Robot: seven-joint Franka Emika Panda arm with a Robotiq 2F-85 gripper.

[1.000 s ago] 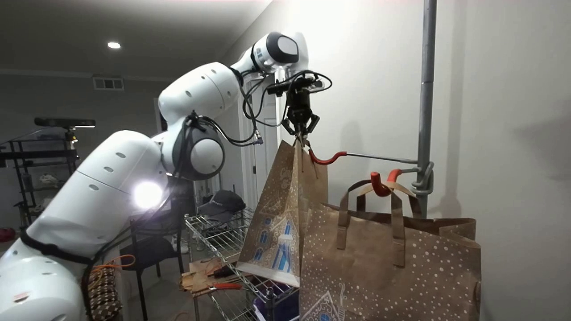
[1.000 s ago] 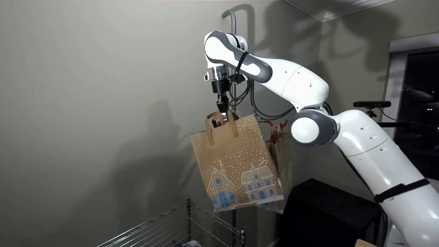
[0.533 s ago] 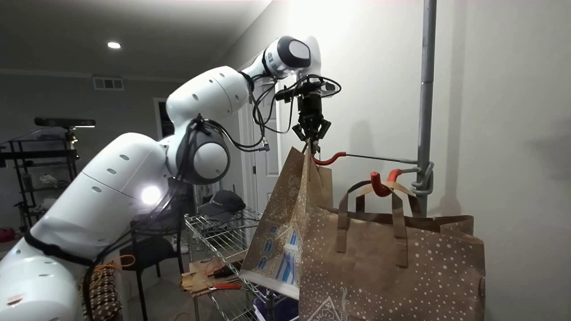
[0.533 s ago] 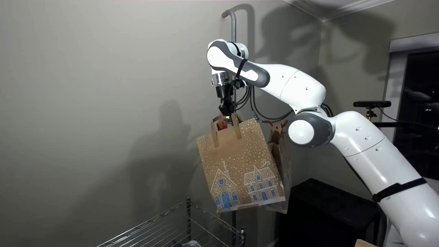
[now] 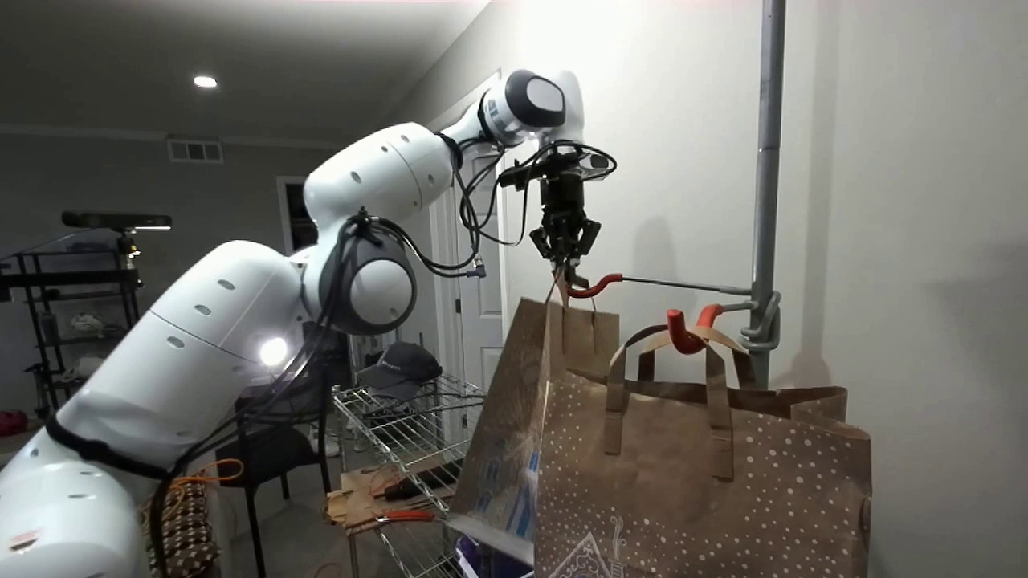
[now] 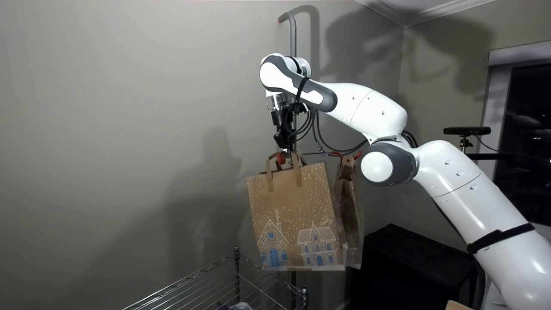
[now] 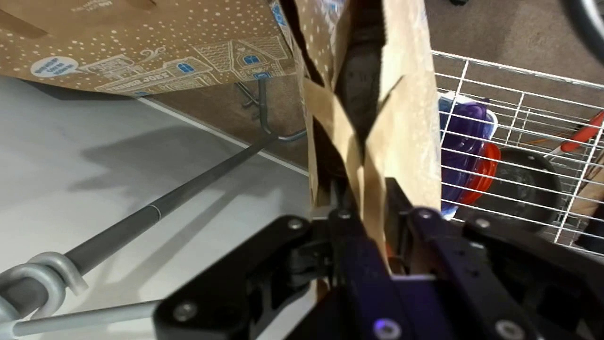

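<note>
A brown paper bag with white dots and blue-printed houses, seen in both exterior views (image 5: pixel 514 385) (image 6: pixel 292 202), hangs just below my gripper (image 5: pixel 568 269) (image 6: pixel 287 150). Its handles (image 7: pixel 373 174) pass up between my fingers in the wrist view, with a small gap beside the right finger. The jaws stand slightly apart, not pressed on the paper. A red-tipped hook (image 5: pixel 594 286) (image 6: pixel 280 159) sits right by the fingertips, at the handles' height. Whether the handles bear fully on the hook is partly hidden.
A second, similar bag (image 5: pixel 707 449) (image 6: pixel 349 211) hangs from another red hook (image 5: pixel 684 333) on the grey pole (image 5: pixel 768 160). Below stands a wire shelf (image 5: pixel 401 425) (image 6: pixel 193 288), with purple and red items (image 7: pixel 465 123) seen through its wires. A cap (image 5: pixel 399 365) lies on the shelf.
My gripper has moved down and towards the pole, and its jaws have parted a little. The bag has slipped lower beneath the fingers and swung nearer to level.
</note>
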